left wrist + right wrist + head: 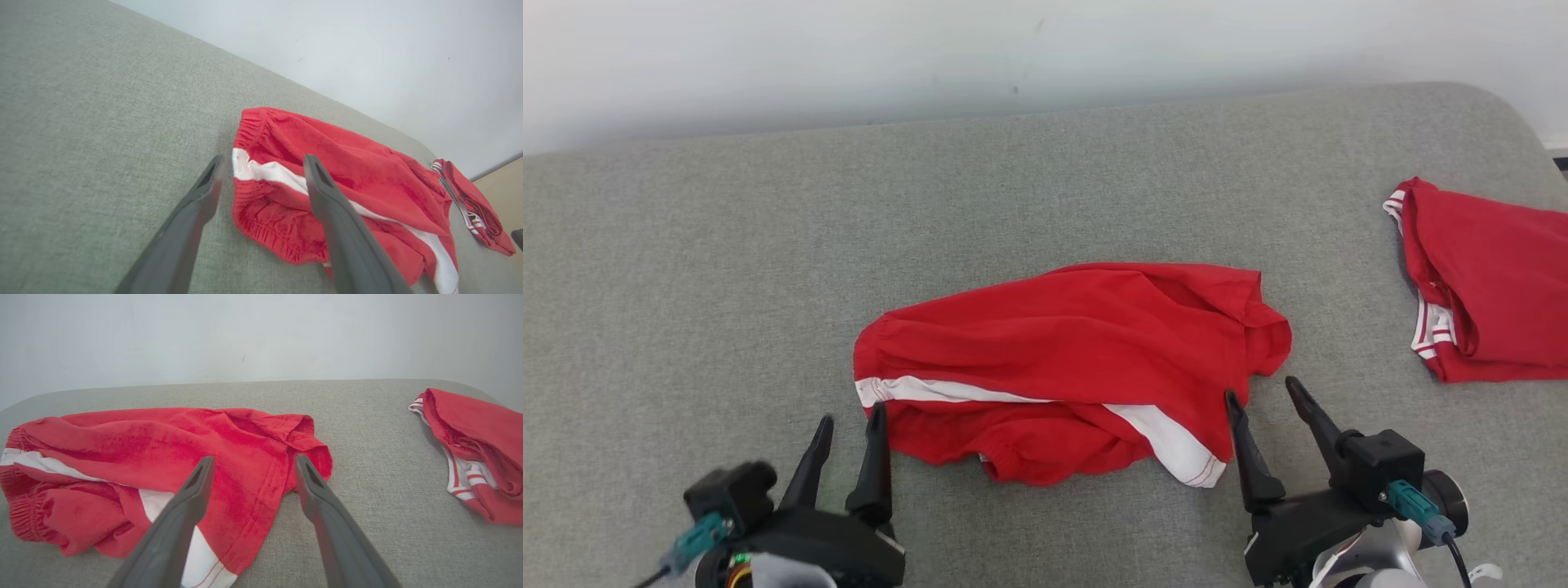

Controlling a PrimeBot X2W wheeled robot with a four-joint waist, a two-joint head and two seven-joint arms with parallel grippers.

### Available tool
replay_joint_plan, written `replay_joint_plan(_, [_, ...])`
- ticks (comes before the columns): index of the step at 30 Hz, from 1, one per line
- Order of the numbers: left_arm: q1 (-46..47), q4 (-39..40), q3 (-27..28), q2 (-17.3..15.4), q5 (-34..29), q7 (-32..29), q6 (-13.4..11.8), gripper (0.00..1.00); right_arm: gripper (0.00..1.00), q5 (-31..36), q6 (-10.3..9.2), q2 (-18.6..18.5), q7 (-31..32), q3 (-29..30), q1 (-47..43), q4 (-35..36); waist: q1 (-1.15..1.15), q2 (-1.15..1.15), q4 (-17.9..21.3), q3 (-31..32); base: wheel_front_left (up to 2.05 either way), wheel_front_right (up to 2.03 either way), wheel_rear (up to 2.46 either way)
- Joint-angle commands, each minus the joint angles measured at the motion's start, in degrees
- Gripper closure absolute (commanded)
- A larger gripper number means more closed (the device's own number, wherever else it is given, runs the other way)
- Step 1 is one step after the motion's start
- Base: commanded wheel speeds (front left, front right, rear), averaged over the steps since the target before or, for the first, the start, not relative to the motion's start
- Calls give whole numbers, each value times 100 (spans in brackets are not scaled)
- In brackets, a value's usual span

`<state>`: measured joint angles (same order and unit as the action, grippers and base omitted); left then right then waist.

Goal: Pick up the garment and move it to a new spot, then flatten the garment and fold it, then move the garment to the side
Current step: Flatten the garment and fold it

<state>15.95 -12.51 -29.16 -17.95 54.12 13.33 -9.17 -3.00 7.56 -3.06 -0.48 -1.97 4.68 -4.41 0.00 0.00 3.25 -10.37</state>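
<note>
- While the garment (1062, 343) lies on the cushion (686, 286), its long axis runs left to right.
- Left claw (852, 412) by its left end, right claw (1261, 387) by its right; both wide, empty.

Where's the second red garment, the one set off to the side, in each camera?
Head view: side garment at right edge, mid-height.
Left wrist view: side garment at lower right.
Right wrist view: side garment at right edge, mid-height.
Shared landmark: white-striped middle garment, to its left.

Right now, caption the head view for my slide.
Open left tool and open right tool flank crumpled red garment on grey cushion; second red garment lies at right.
</note>
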Motion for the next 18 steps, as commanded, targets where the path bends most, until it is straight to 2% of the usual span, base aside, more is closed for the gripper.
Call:
replay_joint_plan(1, [-193,-34,58,14,-48,70,-43,0,0,-40,-13,4,45,-24,-58,20,0,0,-25,23,0,0,0])
replay_joint_plan(6, [-578,31,510,-3,-489,182,-252,0,0,-64,-13,8,351,87,-157,-15,0,0,-100,72,0,0,0])
replay_joint_plan(7, [-689,385,991,57,-1127,190,-393,0,0,-37,-13,12,467,157,-189,15,0,0,-154,78,0,0,0])
replay_joint_plan(8, [-817,624,1230,155,-1517,190,-447,0,0,-38,-13,13,525,193,-188,32,0,0,-176,75,0,0,0])
replay_joint_plan(9, [-817,624,1230,155,-1517,190,-447,0,0,-38,-13,13,525,193,-188,32,0,0,-176,75,0,0,0])
replay_joint_plan(10, [-953,879,1457,261,-1912,181,-472,0,0,-47,-13,14,597,240,-188,37,0,0,-197,73,0,0,0])
replay_joint_plan(11, [-1215,1322,1807,485,-2606,182,-395,0,0,-87,-13,17,744,278,-178,31,0,0,-243,67,0,0,0])
replay_joint_plan(13, [-1424,1605,2071,709,-3132,183,-265,0,0,-95,-13,21,919,300,-158,10,0,0,-290,71,0,0,0])
replay_joint_plan(18, [-1807,1820,2495,1186,-3887,184,182,0,0,-131,-13,21,1376,411,-54,-79,0,0,-377,80,0,0,0])
